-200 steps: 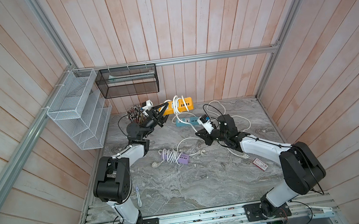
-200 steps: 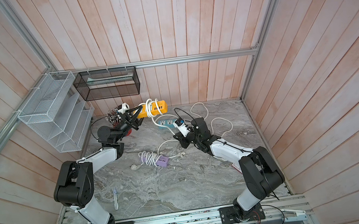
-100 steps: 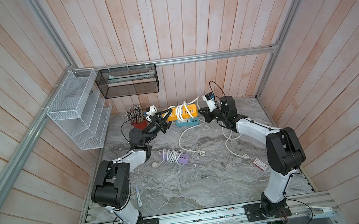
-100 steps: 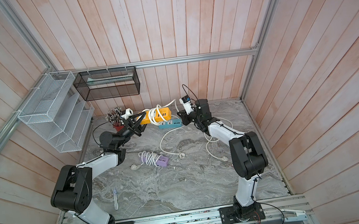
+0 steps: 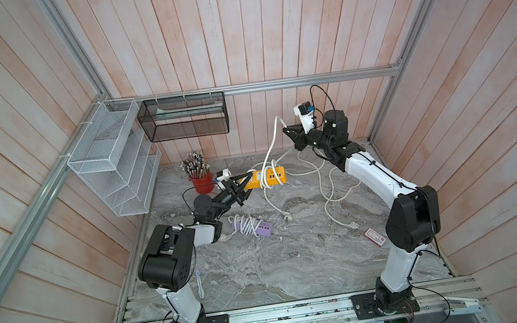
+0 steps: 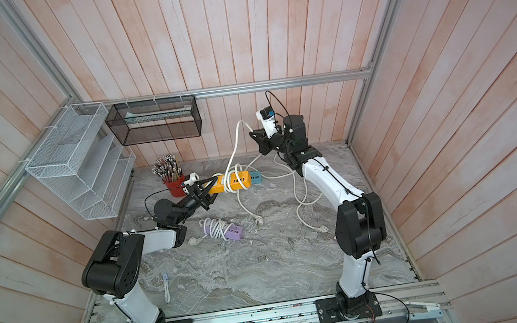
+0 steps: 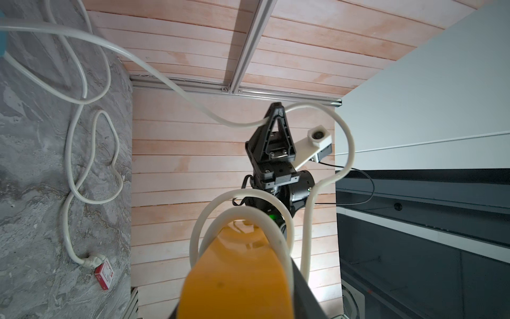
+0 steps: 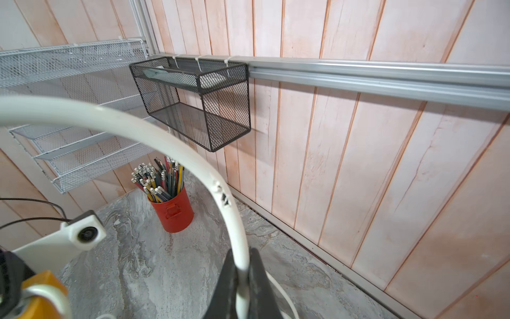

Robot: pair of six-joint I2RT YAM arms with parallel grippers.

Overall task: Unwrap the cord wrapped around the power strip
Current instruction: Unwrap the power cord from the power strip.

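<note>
Nearest us on the bench (image 5: 296, 265), a red-and-white card (image 5: 374, 237) lies by the right edge, with a white plug (image 5: 352, 224) just beside it; left of the middle, a purple strip (image 5: 256, 227) lies flat with its own lead bundled round it; a loose plug (image 5: 287, 218) rests just to its right.

Further in, the left tool (image 5: 246, 181) reaches from the left edge, its fingers pinching the left end of the yellow power strip (image 5: 270, 177); that strip sits near the far edge, about midway along it; I can't tell whether it clears the bench; the left wrist view shows loops of the white cord (image 7: 248, 211) wound round the yellow body.

A teal strip (image 6: 255, 176) peeks out just past the yellow one's right end.

Now the right tool (image 5: 285, 129): it hangs high over the far right part of the bench, pressed together on the cord; the right wrist view has it squeezed between two dark fingers (image 8: 256, 281); from there the cord drops in an arc to the strip; more white lead lies in loose curves toward the right edge.

A red cup (image 5: 202, 183) of pencils stands in the far left corner; a white rack (image 5: 114, 173) hangs on the left wall and a black basket (image 5: 185, 121) on the back wall.
</note>
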